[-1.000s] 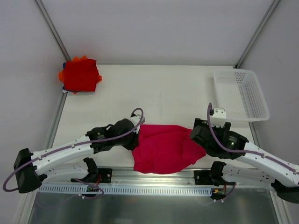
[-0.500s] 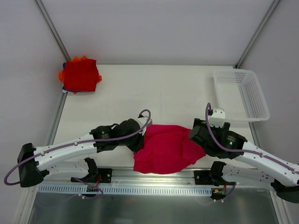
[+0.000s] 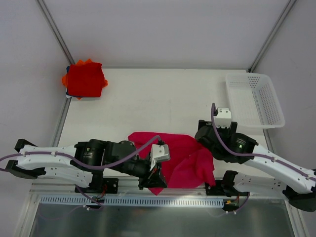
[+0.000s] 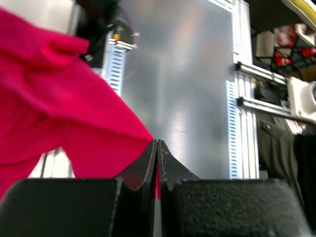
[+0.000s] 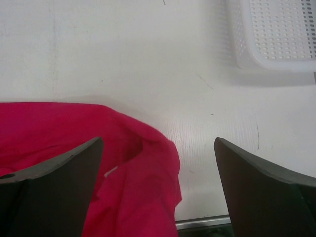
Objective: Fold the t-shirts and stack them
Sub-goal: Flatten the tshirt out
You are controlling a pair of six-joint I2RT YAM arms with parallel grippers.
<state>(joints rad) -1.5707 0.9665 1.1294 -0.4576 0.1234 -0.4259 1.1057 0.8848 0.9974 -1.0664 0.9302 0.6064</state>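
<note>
At far left you have a stack of folded shirts (image 3: 85, 79), red on top, and it looks finished. The left gripper (image 4: 156, 150) is pinched tight on an edge of the crimson shirt (image 3: 180, 153), which lies crumpled at the near edge, not yet folded. The right gripper (image 5: 158, 148) gapes wide above it, holding nothing. The basket (image 3: 254, 98) shows nothing inside.

White table (image 3: 163, 94) carries crimson t-shirt (image 3: 185, 150), stack (image 3: 85, 79), basket (image 3: 254, 101).
</note>
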